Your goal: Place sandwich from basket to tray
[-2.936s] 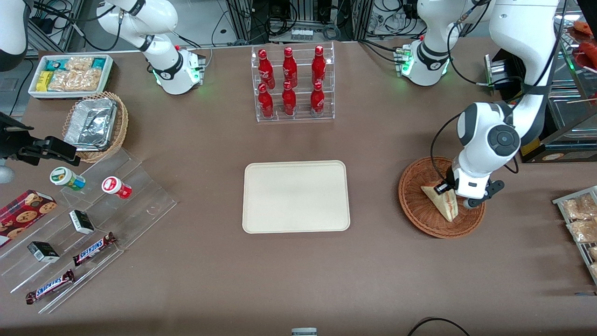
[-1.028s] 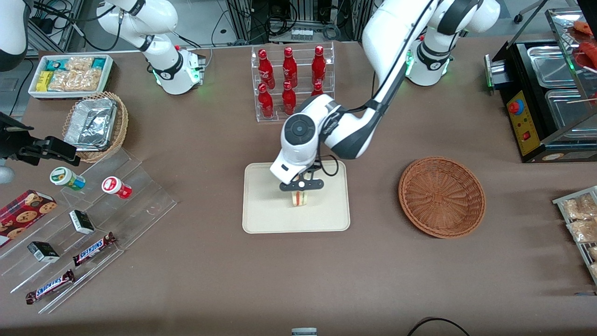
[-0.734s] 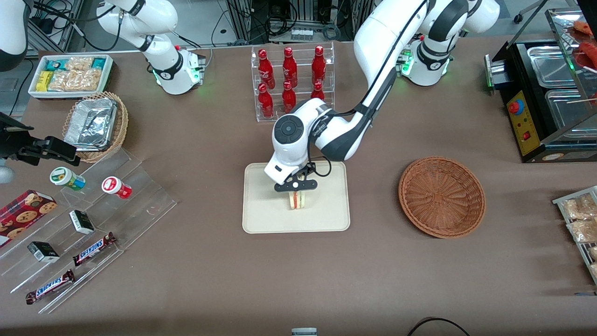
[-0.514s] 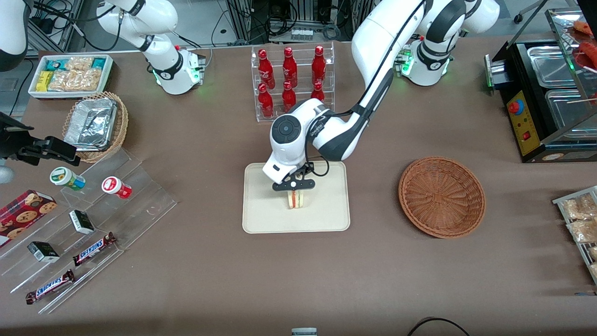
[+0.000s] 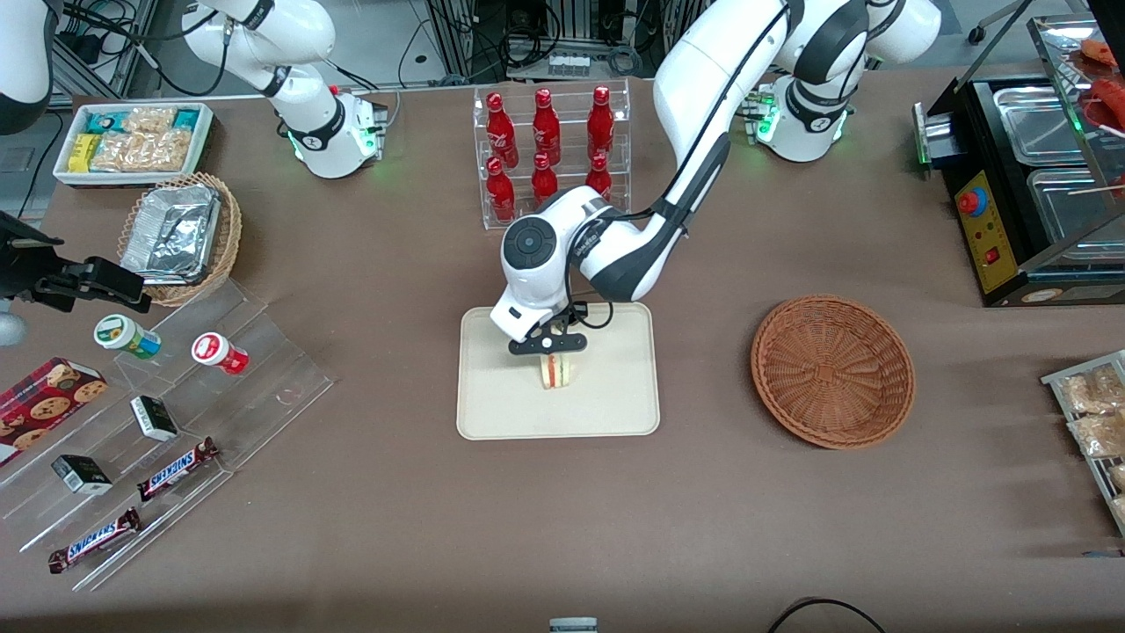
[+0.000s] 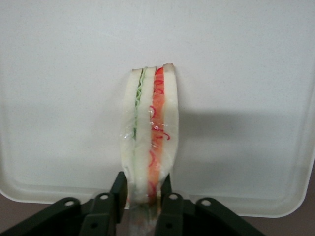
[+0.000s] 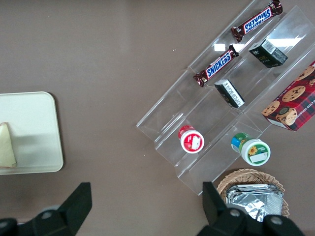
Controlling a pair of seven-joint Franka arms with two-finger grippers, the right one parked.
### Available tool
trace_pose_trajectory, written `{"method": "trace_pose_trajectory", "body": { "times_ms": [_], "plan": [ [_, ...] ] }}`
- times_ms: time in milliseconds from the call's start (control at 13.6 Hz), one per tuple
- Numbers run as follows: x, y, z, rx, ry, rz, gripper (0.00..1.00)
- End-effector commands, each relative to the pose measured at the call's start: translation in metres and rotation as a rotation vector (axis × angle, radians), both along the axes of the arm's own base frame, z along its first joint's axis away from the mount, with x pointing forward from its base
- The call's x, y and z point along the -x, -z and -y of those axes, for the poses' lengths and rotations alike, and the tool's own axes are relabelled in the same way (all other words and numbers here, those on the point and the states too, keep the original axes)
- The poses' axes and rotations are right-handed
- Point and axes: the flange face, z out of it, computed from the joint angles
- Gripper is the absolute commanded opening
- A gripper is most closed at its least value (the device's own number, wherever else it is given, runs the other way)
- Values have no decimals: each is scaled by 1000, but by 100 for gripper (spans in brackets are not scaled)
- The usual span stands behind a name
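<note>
The sandwich [image 5: 554, 373] stands on edge near the middle of the cream tray [image 5: 606, 404], with its red and green filling stripes facing up toward the wrist camera [image 6: 150, 128]. My left gripper [image 5: 549, 353] is right above it. The two black fingers [image 6: 119, 189] are at the bread's outer faces at one end, and the gripper [image 6: 142, 186] is opening. The white tray [image 6: 246, 73] fills the left wrist view around it. The reddish-brown wicker basket [image 5: 832, 369] lies empty beside the tray, toward the working arm's end. A sliver of sandwich [image 7: 6, 145] on the tray [image 7: 34, 123] shows in the right wrist view.
A clear rack of red bottles [image 5: 549, 154] stands farther from the front camera than the tray, close to the arm's elbow. Toward the parked arm's end sit clear stepped shelves with snack bars and cups [image 5: 158, 413], a tan wicker basket with foil containers [image 5: 176, 233] and a white snack bin [image 5: 132, 141].
The arm lifted the sandwich out of the basket and carried it across to the tray. In the last second the gripper crept a little farther toward the parked arm's end, and it is now opening.
</note>
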Motion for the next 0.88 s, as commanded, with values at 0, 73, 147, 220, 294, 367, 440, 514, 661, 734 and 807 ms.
{"method": "trace_pose_trajectory", "body": {
  "times_ms": [0, 73, 147, 220, 294, 367, 440, 514, 661, 734, 807],
  "plan": [
    [-4, -14, 4, -3, -44, 33, 98],
    [-8, -25, 2, 6, -50, 41, 99],
    [-12, -44, 0, 18, -64, 52, 99],
    [-13, -64, -5, 17, -74, 54, 99],
    [-23, -78, -20, 1, -110, 44, 99],
    [-27, -100, -33, -10, -141, 39, 99],
    [-34, -124, -48, -16, -177, 38, 99],
    [-40, -148, -66, -28, -204, 31, 99],
    [-46, -185, -102, -66, -244, 4, 99],
    [-50, -203, -125, -82, -262, -2, 99],
    [-55, -221, -148, -93, -289, -4, 99]
  ]
}}
